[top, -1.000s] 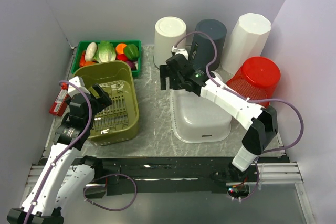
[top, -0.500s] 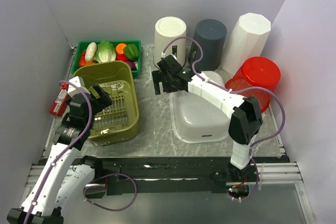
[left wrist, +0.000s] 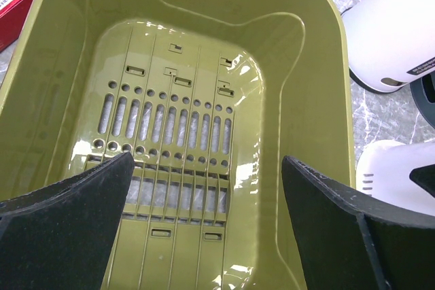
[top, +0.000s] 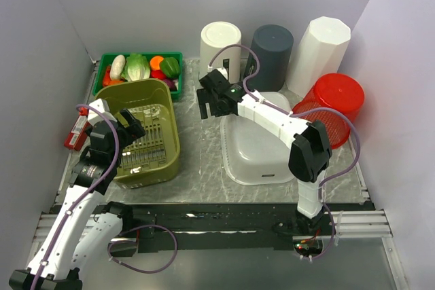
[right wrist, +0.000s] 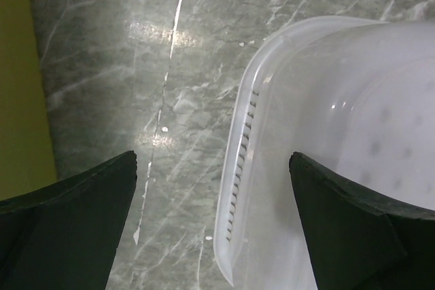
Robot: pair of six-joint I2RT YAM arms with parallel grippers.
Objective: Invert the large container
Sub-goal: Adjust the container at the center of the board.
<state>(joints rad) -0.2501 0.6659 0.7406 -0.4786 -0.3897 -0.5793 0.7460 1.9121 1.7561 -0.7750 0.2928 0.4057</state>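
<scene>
The large white tub [top: 257,154] sits on the marble table [top: 201,162] right of centre. It seems to rest mouth down, its smooth base up and its rim flaring against the tabletop. The right wrist view shows its translucent wall [right wrist: 326,134] with a row of small slots along the left edge.

The right arm reaches across the tub to the far left. The right gripper [top: 206,107] hangs over the tub's left edge near its far corner, with its fingers spread wide and nothing between them. In its own camera, the right gripper [right wrist: 212,157] straddles the tub's left edge from above, one finger over the table [right wrist: 102,66] and the other over the tub. A sliver of the olive basket [right wrist: 15,100] shows at the left border.

The left gripper [top: 130,129] is poised over the olive basket [top: 170,142], which stands upright at the left of the table with its slotted floor showing. Its wrist camera looks down into the basket [left wrist: 299,66]. The left gripper [left wrist: 207,161] also has its fingers wide apart, gripping nothing and clear of the walls.

A green tray of toy vegetables [top: 106,60] lies just beyond the basket, and a red box [top: 75,132] lies at the basket's left. Along the far edge stand a white round bin [top: 221,40], a dark grey bin [top: 273,42] and a white faceted bin [top: 321,44]. A red basket [top: 334,98] sits overturned at the right, beside the tub.
</scene>
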